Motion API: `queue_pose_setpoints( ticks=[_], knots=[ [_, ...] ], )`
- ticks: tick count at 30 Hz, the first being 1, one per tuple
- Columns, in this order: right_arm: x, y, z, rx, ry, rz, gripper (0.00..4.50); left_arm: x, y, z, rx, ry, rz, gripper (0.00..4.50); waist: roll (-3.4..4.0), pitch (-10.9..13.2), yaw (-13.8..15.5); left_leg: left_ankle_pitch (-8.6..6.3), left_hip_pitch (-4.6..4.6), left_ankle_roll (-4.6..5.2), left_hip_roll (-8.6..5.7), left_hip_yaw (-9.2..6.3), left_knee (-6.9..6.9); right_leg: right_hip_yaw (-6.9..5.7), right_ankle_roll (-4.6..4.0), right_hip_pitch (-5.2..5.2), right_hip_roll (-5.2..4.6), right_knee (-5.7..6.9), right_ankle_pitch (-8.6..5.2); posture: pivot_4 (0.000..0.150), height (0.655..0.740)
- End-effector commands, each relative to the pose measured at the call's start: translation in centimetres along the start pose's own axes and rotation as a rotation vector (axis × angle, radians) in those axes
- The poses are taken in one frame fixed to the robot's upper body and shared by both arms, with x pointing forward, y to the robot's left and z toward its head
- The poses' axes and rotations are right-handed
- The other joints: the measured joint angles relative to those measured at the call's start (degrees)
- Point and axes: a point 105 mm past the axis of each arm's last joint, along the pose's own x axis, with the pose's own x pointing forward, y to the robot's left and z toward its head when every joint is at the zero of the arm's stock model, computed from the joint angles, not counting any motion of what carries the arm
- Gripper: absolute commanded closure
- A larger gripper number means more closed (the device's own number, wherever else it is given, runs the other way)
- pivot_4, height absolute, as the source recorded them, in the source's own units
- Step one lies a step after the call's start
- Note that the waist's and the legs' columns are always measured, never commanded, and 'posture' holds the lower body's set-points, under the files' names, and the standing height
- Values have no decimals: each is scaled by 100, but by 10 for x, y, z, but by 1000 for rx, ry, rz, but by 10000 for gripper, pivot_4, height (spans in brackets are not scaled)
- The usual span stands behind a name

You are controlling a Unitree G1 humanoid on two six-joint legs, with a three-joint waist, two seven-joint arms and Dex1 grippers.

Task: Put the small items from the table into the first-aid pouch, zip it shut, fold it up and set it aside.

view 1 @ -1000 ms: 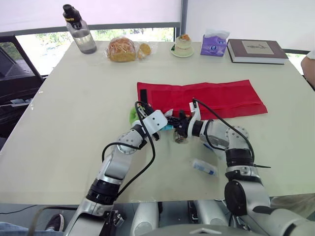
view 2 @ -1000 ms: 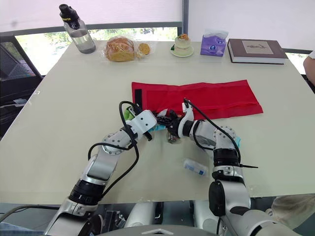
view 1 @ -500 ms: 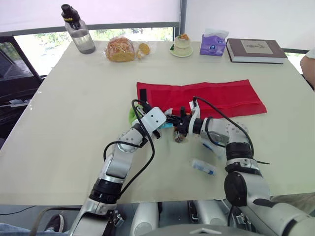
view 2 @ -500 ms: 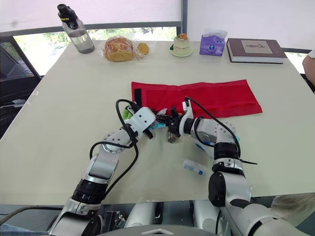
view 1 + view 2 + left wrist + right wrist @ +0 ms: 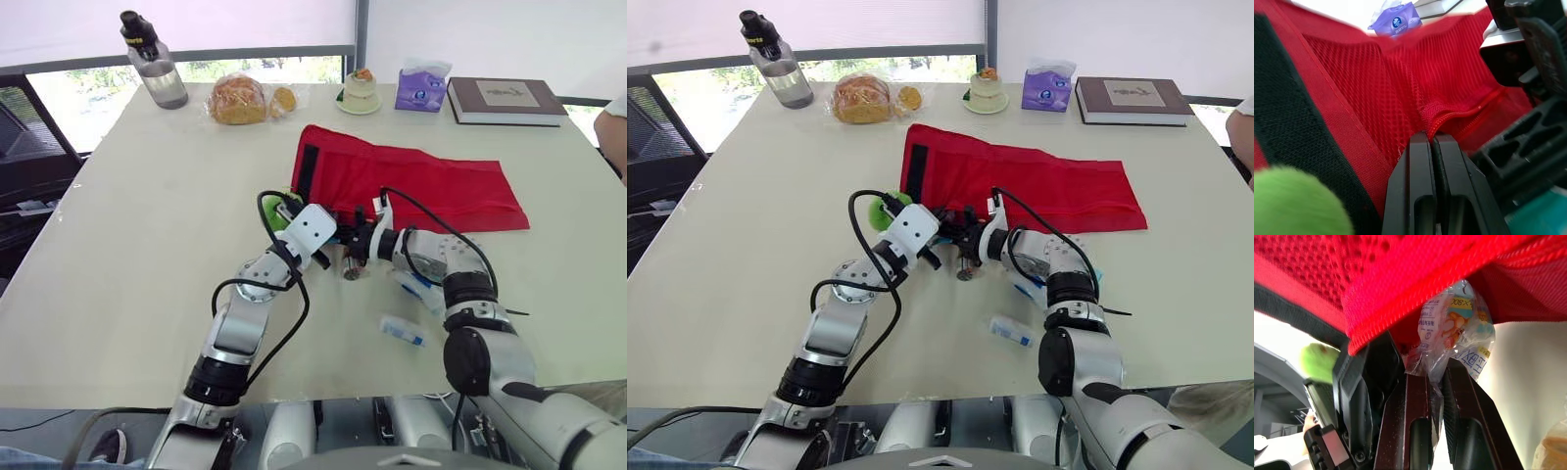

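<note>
The red first-aid pouch lies across the table's middle, its left end raised and tilted, a black strip along it. My left gripper is shut on the pouch's mesh edge. Facing it, my right gripper is shut on a small clear printed packet right under the pouch's red rim. A green fuzzy ball sits beside the left gripper. A small clear tube lies near the front edge. A blue-and-white packet rests below the right forearm.
Along the far edge stand a water bottle, bagged bread, a small cake on a plate, a purple tissue pack and a brown book. A person's arm shows at the right edge.
The pouch's left end has risen off the table and tilted back, pulled up by my left gripper. The right gripper has stayed at the opening with the packet.
</note>
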Motion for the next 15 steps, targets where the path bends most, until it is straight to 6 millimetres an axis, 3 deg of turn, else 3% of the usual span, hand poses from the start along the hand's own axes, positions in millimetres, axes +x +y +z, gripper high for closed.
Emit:
queue_pose_setpoints(
  ticks=[1, 10, 15],
  knots=[
    [-7, 14, 13, -15, -67, 87, 45000, -4, -6, 4, -12, -16, -28, 44576, 0, 0, 1, 0, 0, 1, 0, 2, 0, 1, 1, 0, 0, 0, 1, 1500, 7400],
    [-21, 27, 9, -34, -56, 215, 45000, -6, 5, -10, -40, 49, 7, 44576, 1, 2, 23, 0, -18, 1, -5, 3, 0, 2, 1, -6, -8, -11, 1, 1500, 7400],
    [-21, 25, 12, -17, -97, 216, 45000, -6, -8, -5, -83, 27, -67, 44576, 2, 2, 26, 0, -24, 1, -6, 2, -10, -2, 1, -10, -12, -18, 1, 1500, 7400]
  ],
)
